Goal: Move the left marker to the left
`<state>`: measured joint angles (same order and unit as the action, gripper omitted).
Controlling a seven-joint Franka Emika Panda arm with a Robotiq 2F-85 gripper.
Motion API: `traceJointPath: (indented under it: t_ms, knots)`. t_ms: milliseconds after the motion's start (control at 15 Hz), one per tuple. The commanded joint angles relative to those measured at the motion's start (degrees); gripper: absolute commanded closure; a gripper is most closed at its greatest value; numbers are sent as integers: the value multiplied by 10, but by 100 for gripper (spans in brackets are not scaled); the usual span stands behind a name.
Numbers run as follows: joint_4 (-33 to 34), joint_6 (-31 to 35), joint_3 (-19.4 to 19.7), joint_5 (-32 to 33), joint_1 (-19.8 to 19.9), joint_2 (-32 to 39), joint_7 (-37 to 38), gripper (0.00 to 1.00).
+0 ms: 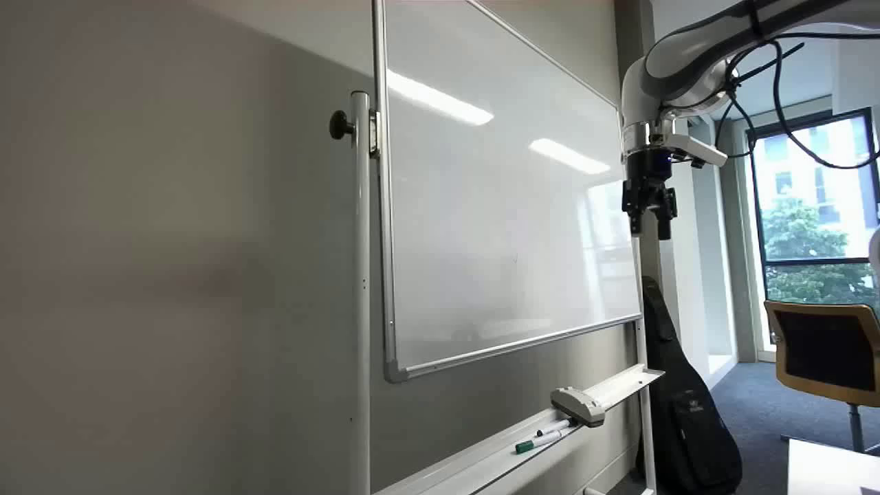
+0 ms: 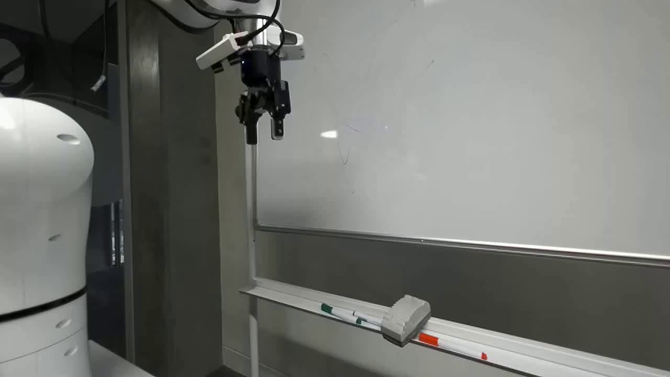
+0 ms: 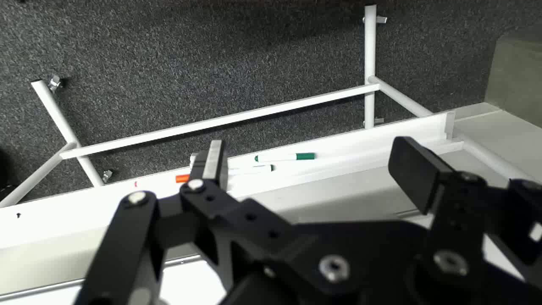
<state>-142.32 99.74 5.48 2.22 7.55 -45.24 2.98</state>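
Tool [image 2: 264, 137]: one, black, on the white arm [image 1: 639, 100]; you have it hanging well above the surface [image 2: 282, 295], pointing down, its fingers [image 3: 413, 173] wide apart, holding nothing.

Surface: white tray below the whiteboard [image 2: 471, 131], bearing the four pieces entered next.

Green-capped marker [image 2: 343, 314]: white body, lying along the surface; in an exterior view you find it leftmost, cap to the left.

White marker [image 2: 369, 318]: dark-ended, just beside the green-capped marker, on the whiteboard side; you cannot tell whether the two touch.

Eraser [image 2: 406, 317]: light grey, set across the surface between that pair and the red-capped marker [image 2: 455, 346]; mostly behind a finger in your wrist view.

Red-capped marker: white body, lying along the surface; leftmost in your wrist view. Which marker the task calls left you cannot tell for certain.

Bag [image 1: 687, 419]: black, guitar-shaped, upright beyond the surface's end in an exterior view.

Chair [image 1: 825, 347]: tan frame, dark back, on grey-blue carpet [image 1: 756, 399], before the window [image 1: 804, 220].
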Motion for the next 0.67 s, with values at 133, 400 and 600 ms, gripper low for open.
traceJointPath:
  t_ms: [133,400,600]
  knots:
    - [2,-2,0,0,1,1,-1,0]
    - [2,-2,0,0,1,1,-1,0]
    - [2,-3,-8,-22,9,25,50,0]
